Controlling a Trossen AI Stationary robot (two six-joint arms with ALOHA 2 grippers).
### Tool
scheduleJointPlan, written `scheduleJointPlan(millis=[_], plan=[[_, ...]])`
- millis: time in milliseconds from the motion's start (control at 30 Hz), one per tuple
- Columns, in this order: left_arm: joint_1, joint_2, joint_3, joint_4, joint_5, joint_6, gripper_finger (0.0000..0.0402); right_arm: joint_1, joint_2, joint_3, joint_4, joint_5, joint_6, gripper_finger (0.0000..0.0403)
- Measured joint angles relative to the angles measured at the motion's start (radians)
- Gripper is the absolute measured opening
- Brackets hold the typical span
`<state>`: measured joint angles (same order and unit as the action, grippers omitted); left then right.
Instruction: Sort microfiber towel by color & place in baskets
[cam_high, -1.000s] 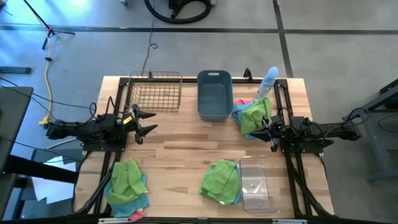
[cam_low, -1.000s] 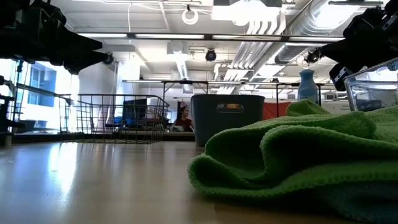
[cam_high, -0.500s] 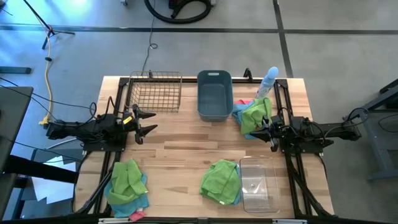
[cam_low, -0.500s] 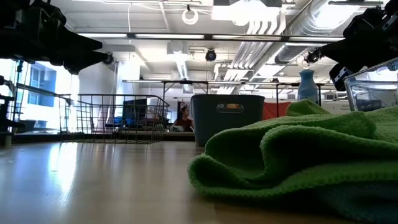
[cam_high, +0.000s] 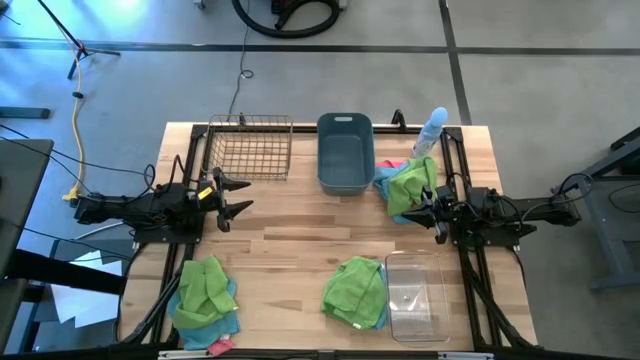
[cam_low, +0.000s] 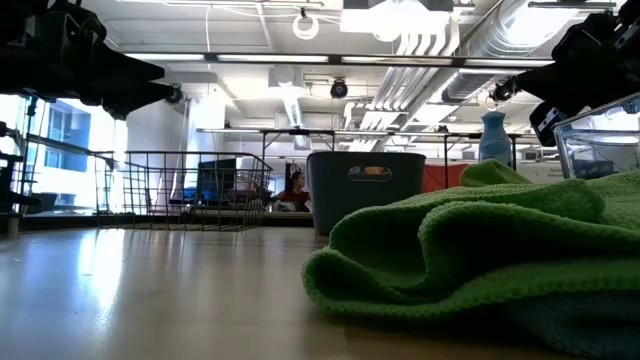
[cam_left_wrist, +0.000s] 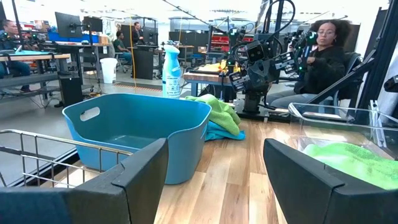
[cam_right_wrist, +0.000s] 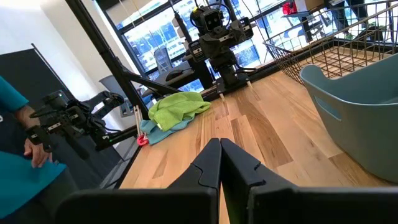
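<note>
Currently on the table, left to right: left gripper (cam_high: 238, 196), jaws spread wide, holding nothing, at the left edge; towel pile (cam_high: 205, 292), green over blue and pink, at the near left corner; wire basket (cam_high: 249, 147); blue tub (cam_high: 345, 152); green towel (cam_high: 356, 290) beside the clear bin (cam_high: 413, 294); another towel heap (cam_high: 408, 184) by the spray bottle (cam_high: 431, 132); right gripper (cam_high: 408, 213), jaws pressed together, empty.

You've got a pale blue spray bottle (cam_high: 432, 131) upright at the upper right of the wooden table (cam_high: 290, 230), top-down view. A yellow cable (cam_high: 77, 140) runs down the floor at the left. A black looped hose (cam_high: 288, 16) sits at top centre. A seated person (cam_left_wrist: 322, 59) shows at the upper right, left wrist view.
</note>
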<state>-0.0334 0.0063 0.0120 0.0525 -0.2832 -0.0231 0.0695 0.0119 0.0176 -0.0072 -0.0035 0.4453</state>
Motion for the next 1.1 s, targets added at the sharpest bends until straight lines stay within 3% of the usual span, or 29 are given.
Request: scheduleJointPlan(millis=[467, 633, 833, 933, 1100], plan=[[0.000, 0.000, 0.000, 0.000, 0.000, 0.000, 0.0250, 0.000, 0.000, 0.000, 0.000, 0.000, 0.000, 0.0000], [0.000, 0.000, 0.000, 0.000, -0.002, 0.194, 0.0250, 0.000, 0.000, 0.000, 0.000, 0.000, 0.000, 0.0000], [0.000, 0.000, 0.000, 0.005, -0.014, 0.216, 0.0250, 0.000, 0.000, 0.000, 0.000, 0.000, 0.000, 0.0000], [0.000, 0.000, 0.000, 0.044, -0.001, 0.100, 0.0250, 0.000, 0.000, 0.000, 0.000, 0.000, 0.000, 0.0000], [0.000, 0.002, 0.000, 0.325, 0.032, -0.322, 0.0250, 0.000, 0.000, 0.000, 0.000, 0.000, 0.000, 0.0000]])
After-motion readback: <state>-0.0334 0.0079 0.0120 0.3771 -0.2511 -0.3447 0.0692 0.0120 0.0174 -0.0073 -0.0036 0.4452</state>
